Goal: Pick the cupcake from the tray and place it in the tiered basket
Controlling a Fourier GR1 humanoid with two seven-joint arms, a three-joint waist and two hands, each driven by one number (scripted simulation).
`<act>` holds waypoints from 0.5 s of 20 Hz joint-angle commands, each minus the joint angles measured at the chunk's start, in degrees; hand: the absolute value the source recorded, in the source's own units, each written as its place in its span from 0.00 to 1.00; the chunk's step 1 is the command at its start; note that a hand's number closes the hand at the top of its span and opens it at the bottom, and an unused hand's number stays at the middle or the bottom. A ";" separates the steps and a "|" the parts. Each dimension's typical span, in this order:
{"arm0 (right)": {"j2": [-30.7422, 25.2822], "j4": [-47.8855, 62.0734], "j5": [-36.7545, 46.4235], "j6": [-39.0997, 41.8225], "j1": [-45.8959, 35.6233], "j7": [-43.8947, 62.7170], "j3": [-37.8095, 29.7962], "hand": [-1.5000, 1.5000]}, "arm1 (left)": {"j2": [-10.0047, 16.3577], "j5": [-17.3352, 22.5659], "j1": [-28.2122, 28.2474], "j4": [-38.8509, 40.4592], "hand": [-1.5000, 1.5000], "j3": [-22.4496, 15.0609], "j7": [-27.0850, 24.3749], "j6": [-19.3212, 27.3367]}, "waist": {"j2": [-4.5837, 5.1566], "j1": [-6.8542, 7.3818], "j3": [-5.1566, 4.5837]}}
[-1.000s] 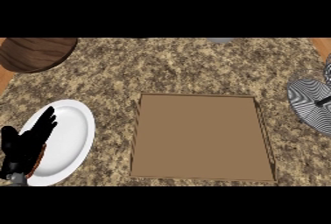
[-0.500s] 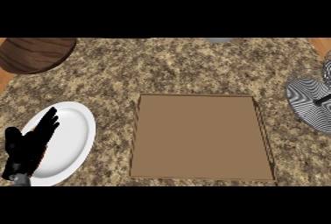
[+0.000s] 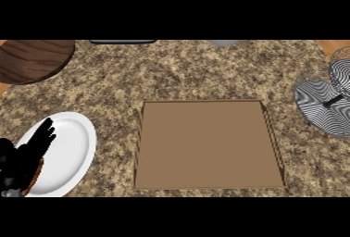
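Observation:
The brown tray (image 3: 205, 146) lies in the middle of the counter, and no cupcake shows on it or anywhere else. At the right edge stands the tiered basket (image 3: 327, 104), black-and-white striped and partly cut off. My left hand (image 3: 21, 159) is at the lower left, over the near rim of a white plate (image 3: 68, 150). Its fingers are straight and point away from me. A thin brown sliver (image 3: 37, 175) shows beside the palm; I cannot tell what it is. My right hand is out of view.
A dark wooden board (image 3: 34, 58) sits at the far left corner. Parts of a dark object (image 3: 123, 41) and a grey one (image 3: 222, 42) show along the counter's far edge. Speckled stone counter surrounds the tray.
My left hand has drifted slightly toward the lower edge of the view. Everything else has shifted slightly to the left in the view.

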 commanded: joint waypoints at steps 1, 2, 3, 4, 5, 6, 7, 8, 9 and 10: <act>0.32 -6.40 -5.79 -3.03 3.36 1.50 -5.00 0.00 | 0.54 0.74 2.22 -1.42 0.50 1.13 0.98 -0.17 | -0.73 -1.64 -0.01; -0.21 -8.49 -7.86 -3.13 1.60 -0.47 -6.44 0.00 | 0.65 0.27 0.37 0.29 0.50 1.83 1.93 1.34 | -1.14 -3.01 -0.03; 1.38 -10.85 -8.36 -5.15 2.73 1.35 -6.88 0.00 | -0.14 0.20 4.27 -0.65 0.50 1.16 -1.15 0.15 | -1.23 -2.26 -0.07; 2.00 -12.92 -10.41 -5.24 2.96 -0.05 -8.12 0.00 | -0.13 -0.23 1.09 1.00 0.50 1.31 1.55 1.62 | -1.23 -3.59 -0.05; 2.11 -15.48 -11.59 -5.51 4.46 -1.35 -8.70 0.00 | -0.17 0.01 1.43 0.63 0.50 1.82 1.72 2.04 | -1.38 -3.87 -0.03; 1.91 -18.15 -12.75 -4.51 5.01 -1.77 -9.18 0.00 | -0.33 -0.06 3.19 0.45 0.50 1.58 0.25 1.34 | -1.51 -3.82 -0.07; 2.33 -20.73 -13.61 -4.39 6.19 -2.30 -9.47 0.00 | 0.32 1.05 1.77 -0.42 0.50 2.49 2.30 1.36 | -1.72 -4.44 -0.03; 1.37 -22.52 -16.36 -3.89 7.00 -4.09 -11.74 0.00 | 0.39 0.41 3.32 -0.88 0.50 2.56 0.94 1.60 | -1.93 -4.74 0.04; 2.41 -24.97 -17.22 -2.20 7.49 -3.61 -11.65 0.00 | 1.91 1.50 4.27 0.11 0.50 3.81 0.97 -0.04 | -2.17 -5.00 -0.05; 3.76 -27.50 -18.52 -1.85 11.44 -3.39 -12.76 0.00 | -1.33 0.71 5.36 -1.47 0.50 1.84 0.49 1.49 | -1.75 -4.53 0.01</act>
